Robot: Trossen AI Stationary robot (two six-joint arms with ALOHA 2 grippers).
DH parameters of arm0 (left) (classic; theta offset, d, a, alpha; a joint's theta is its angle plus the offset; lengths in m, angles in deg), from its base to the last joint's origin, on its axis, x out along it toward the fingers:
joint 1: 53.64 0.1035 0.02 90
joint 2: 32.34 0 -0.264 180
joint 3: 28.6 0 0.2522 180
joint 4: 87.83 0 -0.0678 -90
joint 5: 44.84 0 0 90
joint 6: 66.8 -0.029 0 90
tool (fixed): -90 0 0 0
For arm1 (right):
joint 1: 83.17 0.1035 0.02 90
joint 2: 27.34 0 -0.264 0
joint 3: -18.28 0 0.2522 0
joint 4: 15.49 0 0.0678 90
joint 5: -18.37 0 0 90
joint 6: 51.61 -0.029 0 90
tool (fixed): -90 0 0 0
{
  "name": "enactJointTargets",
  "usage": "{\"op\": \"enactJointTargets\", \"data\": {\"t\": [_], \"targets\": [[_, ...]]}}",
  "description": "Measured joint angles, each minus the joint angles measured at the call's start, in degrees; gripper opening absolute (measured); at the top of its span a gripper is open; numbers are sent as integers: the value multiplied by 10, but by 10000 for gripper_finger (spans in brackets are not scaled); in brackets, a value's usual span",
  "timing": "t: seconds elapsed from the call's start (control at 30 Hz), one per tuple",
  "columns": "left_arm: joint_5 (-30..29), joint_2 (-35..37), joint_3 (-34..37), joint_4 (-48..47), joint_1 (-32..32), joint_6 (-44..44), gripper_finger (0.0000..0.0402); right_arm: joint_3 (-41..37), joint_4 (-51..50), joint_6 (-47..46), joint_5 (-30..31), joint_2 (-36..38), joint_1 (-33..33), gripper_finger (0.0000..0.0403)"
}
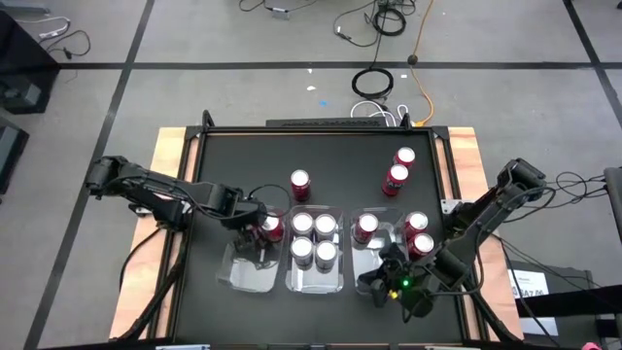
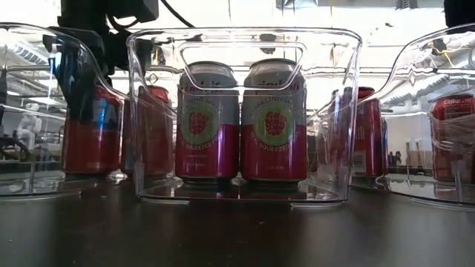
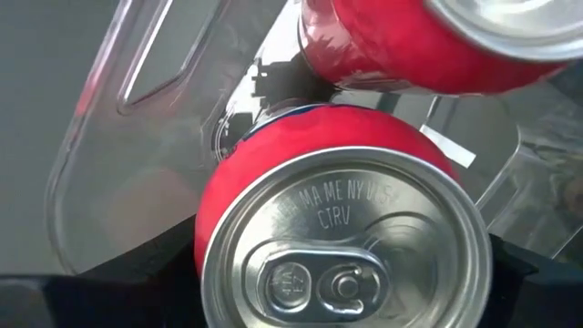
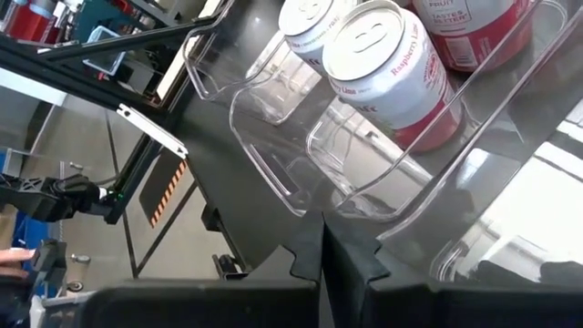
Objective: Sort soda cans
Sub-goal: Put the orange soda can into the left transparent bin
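My left gripper (image 1: 260, 233) clasps a red can (image 3: 342, 228) at the left tray's (image 1: 243, 277) far end. Just beyond, four cans (image 1: 313, 238) fill the middle tray (image 1: 316, 282); three loose cans (image 1: 300, 184) wait farther off. My right gripper (image 1: 379, 282), fingers together, rests by the right tray (image 4: 383, 196). The low and right wrist views show labels; seemingly raspberry.

Two dark jointed arms; right end effector (image 1: 384, 282) shows a green light.
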Motion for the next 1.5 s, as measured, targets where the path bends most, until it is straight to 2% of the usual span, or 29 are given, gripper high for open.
{"op": "enactJointTargets", "data": {"t": [0.57, 0.67, 0.87, 1.03, 1.17, 1.27, 1.5], "targets": [[9, -2, 0, 9, 1, 27, 323, 0, -1, 17, 0, 0, -1, 0], [6, -3, -9, 5, 1, 30, 336, 0, -1, 22, 0, 0, -1, 0], [5, -4, -39, 4, 1, 5, 392, 0, -2, 31, 0, 0, -1, 0], [5, -4, -45, 0, 1, -1, 390, 0, -2, 33, 0, 0, -1, 0], [20, -4, -48, -25, 8, 1, 388, 0, -2, 33, 0, 0, -1, 0], [19, -4, -71, -79, 16, 11, 388, 0, -1, 32, 0, 0, -1, 0], [-48, 16, -164, -173, 19, -4, 388, 0, 6, 32, 0, 5, -1, 0]]}}
